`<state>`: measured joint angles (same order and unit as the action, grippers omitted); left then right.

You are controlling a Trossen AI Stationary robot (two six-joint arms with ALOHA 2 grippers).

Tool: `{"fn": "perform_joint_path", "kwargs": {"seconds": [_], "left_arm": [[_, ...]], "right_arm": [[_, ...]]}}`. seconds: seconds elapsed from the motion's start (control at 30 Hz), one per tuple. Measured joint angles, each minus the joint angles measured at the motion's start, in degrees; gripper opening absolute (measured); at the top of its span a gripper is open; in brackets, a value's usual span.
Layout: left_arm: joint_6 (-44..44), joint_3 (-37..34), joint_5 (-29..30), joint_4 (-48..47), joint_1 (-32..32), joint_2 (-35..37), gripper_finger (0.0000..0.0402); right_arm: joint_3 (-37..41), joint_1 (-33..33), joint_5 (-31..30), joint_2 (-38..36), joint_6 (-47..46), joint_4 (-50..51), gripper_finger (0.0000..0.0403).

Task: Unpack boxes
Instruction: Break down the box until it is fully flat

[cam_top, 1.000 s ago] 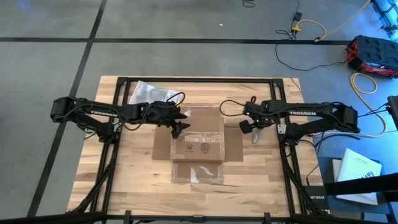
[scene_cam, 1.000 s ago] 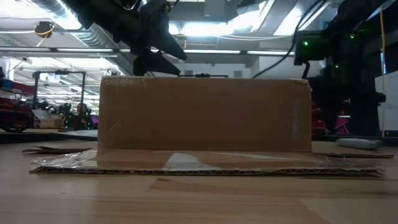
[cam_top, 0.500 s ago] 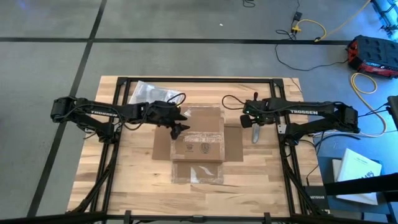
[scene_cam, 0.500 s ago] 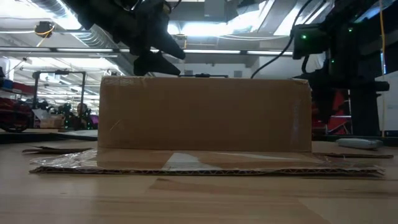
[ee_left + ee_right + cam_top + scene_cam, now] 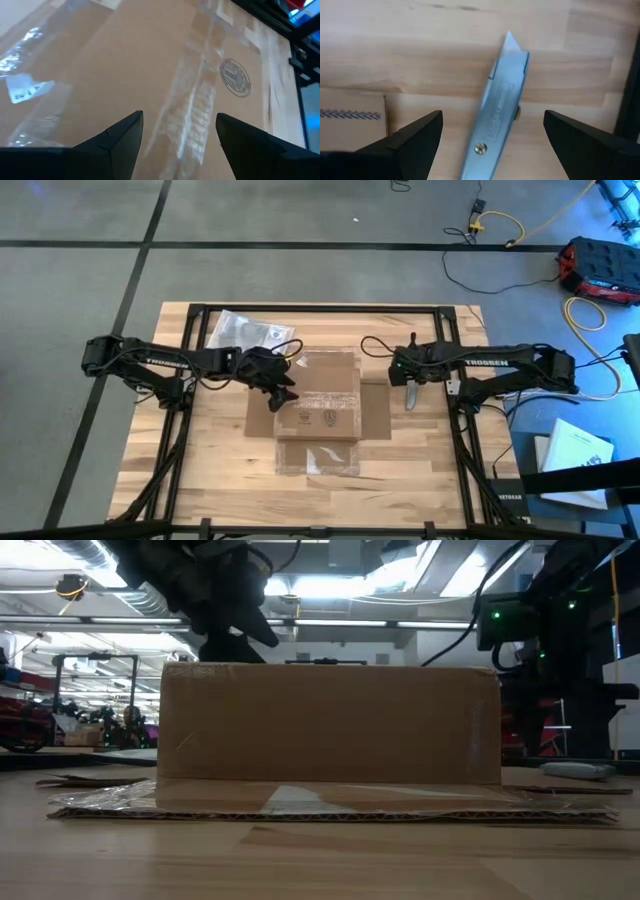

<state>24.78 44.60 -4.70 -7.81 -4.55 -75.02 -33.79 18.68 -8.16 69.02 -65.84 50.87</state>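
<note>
I read "TROSSEN" on both arms | left gripper (image 5: 177, 132) fingers apart over taped shallow brown cardboard box (image 5: 318, 408), round stamp illegible | right gripper (image 5: 490, 137) fingers apart above silvery metal utility knife (image 5: 495, 107)

The shallow brown cardboard box (image 5: 318, 402) has a matt, papery face, crossed by glossy clear tape strips (image 5: 192, 117) that wrinkle and catch the light; its cut flap edge shows rough corrugation in the low view. The pale wooden table (image 5: 222, 480) is smooth butcher-block with visible grain and a soft sheen. The silvery-blue utility knife (image 5: 494, 117) is smooth brushed metal with a small screw. The clear plastic bag (image 5: 243, 332) looks crinkled and shiny. Both hands' dark fingers (image 5: 117, 139) look like matt plastic.
</note>
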Motion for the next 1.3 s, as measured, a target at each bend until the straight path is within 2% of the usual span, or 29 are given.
{"fn": "perform_joint_path", "kwargs": {"seconds": [0.33, 0.6, 0.97, 1.2, 1.3], "left_arm": [[-0.5, 0.0, -0.1, -0.2, 0.6, 0.0, 0.0239], [-0.8, 0.0, -0.1, -0.3, 0.8, 0.0, 0.0239], [-0.8, 0.0, -0.1, 0.5, 0.8, 0.0, 0.0239], [1.0, 0.0, -0.1, 6.0, 0.8, 0.0, 0.0239], [2.5, 0.0, 0.0, 10.0, 0.8, 0.0, 0.0239]], "right_arm": [[2.9, -0.8, -1.3, 5.4, -1.8, -5.8, 0.0335], [3.5, -0.8, -0.7, 6.4, -2.4, -7.5, 0.0325], [3.6, -3.0, -0.9, 6.6, -2.7, -8.9, 0.0219], [3.0, -6.4, -2.6, 6.7, -2.4, -10.0, 0.0128], [1.9, -8.0, -3.1, 6.8, -2.7, -9.3, 0.0119]]}}
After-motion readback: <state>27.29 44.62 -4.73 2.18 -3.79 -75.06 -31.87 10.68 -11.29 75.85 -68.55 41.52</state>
